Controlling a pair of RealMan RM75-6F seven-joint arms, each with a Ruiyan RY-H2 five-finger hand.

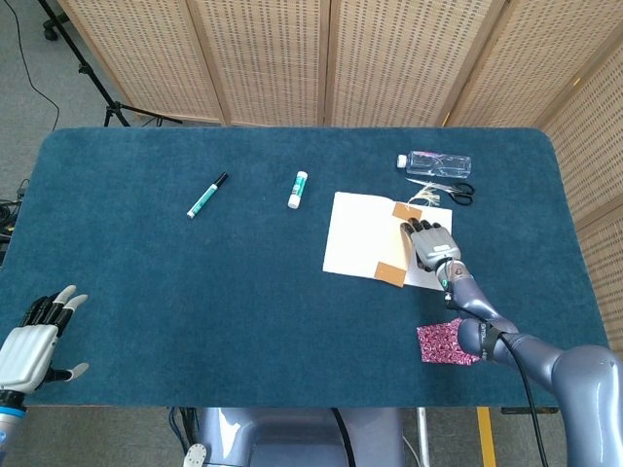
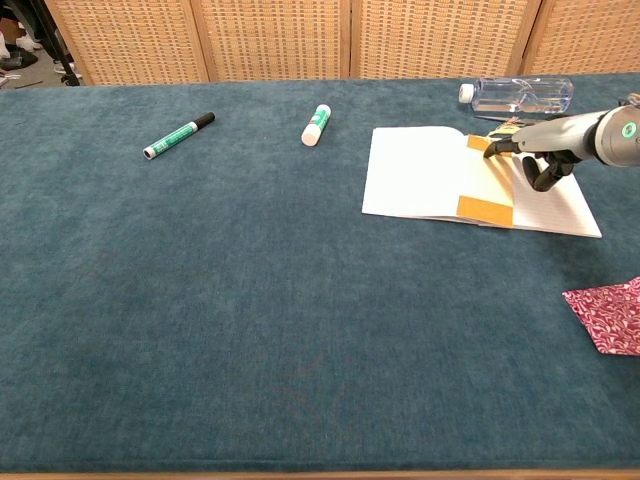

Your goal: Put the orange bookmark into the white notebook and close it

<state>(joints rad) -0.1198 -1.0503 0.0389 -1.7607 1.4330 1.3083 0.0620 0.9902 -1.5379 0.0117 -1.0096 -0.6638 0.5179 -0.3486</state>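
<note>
Orange bookmark (image 2: pixel 486 180) under right fingers (image 2: pixel 505 147)

Head view. The open white paper notebook (image 1: pixel 365 236) lay on the dark teal felt-covered table (image 1: pixel 243 292), with the flat orange paper bookmark (image 1: pixel 397 243) across its pages. The grey right hand (image 1: pixel 429 243) rested on the bookmark. The pale left hand (image 1: pixel 34 342) hovered over the table's near left corner, fingers spread, holding nothing. A green marker pen (image 1: pixel 206 196) and white glue stick (image 1: pixel 297 189) lay apart.
</note>
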